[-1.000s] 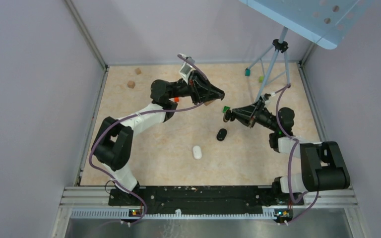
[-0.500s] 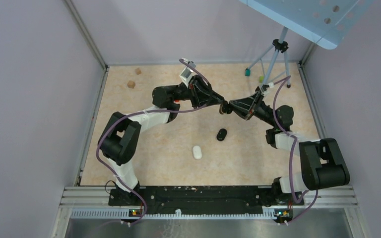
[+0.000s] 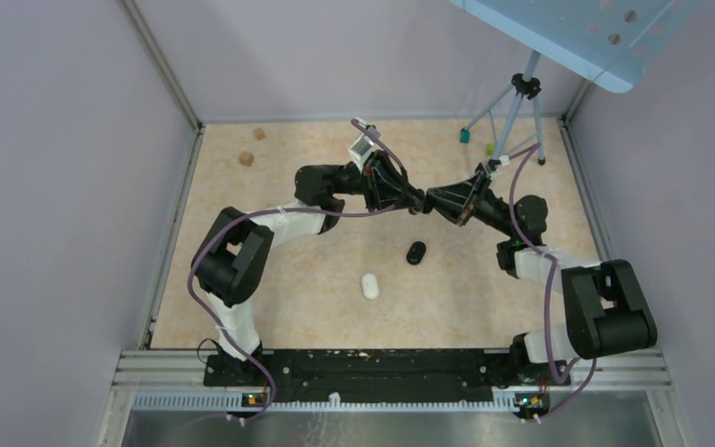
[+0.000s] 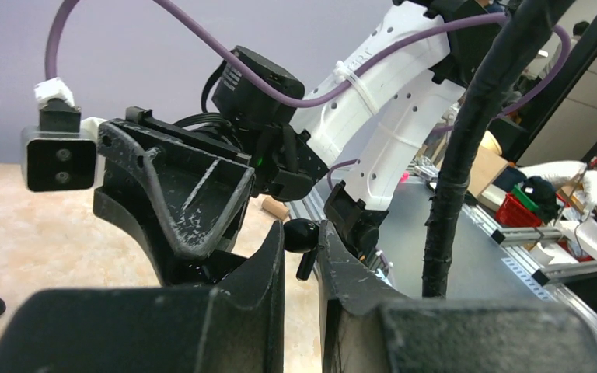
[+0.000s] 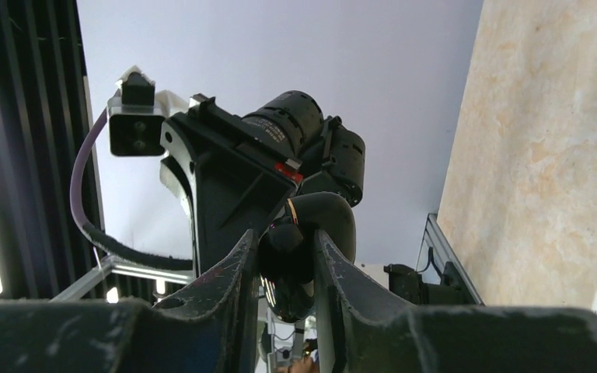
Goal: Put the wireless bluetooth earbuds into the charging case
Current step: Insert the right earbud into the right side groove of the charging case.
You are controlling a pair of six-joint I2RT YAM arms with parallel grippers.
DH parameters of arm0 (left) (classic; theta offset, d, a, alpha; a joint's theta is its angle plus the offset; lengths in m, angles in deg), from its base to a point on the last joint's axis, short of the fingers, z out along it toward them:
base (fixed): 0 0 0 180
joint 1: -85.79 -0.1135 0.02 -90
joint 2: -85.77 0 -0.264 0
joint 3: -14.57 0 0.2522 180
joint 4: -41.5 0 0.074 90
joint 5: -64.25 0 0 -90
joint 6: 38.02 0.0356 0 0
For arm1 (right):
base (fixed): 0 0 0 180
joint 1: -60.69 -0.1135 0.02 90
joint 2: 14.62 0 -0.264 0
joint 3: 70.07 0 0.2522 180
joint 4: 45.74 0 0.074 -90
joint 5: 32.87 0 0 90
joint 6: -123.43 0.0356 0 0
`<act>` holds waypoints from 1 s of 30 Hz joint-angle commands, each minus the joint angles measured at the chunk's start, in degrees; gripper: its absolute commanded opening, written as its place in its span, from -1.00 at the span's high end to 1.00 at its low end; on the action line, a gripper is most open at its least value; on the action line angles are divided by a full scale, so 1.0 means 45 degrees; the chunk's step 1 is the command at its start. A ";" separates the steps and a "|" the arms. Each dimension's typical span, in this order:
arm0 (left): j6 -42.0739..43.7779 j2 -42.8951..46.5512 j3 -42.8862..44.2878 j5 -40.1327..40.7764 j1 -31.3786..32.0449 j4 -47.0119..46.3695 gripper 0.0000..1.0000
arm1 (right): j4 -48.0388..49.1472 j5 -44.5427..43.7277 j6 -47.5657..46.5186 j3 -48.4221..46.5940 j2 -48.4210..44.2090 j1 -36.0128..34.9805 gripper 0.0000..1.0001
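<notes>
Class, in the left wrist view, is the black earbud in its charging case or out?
Out: the earbud sits bare, stem showing, between the left claw's fingertips; no case surrounds it.

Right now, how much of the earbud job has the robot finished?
Done: nothing looks seated yet. In hand: the right gripper holds the open black charging case in mid-air, tip to tip with the left gripper, which grips a small black earbud. Left: seating it; a black oval piece and a white oval piece, perhaps cases, lie on the table.
</notes>
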 commanded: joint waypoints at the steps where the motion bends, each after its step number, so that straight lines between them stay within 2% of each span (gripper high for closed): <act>1: 0.0539 0.0005 0.0212 -0.0410 0.0125 -0.1799 1.00 | -0.0966 -0.0152 -0.0522 -0.0649 -0.0750 -0.0176 1.00; 15: 0.1855 0.0099 0.0098 -0.0677 0.0182 -0.0783 1.00 | -0.2937 -0.0204 -0.0739 -0.0542 -0.1754 -0.0187 1.00; 21: 0.3567 0.0463 -0.0086 -0.0621 0.0302 0.0966 1.00 | -0.2721 -0.0321 -0.0657 -0.0422 -0.1897 -0.0190 1.00; 30: 0.5053 0.0762 -0.0218 -0.0326 0.0403 0.2550 1.00 | -0.2884 -0.0362 -0.0840 -0.0481 -0.2071 -0.0180 1.00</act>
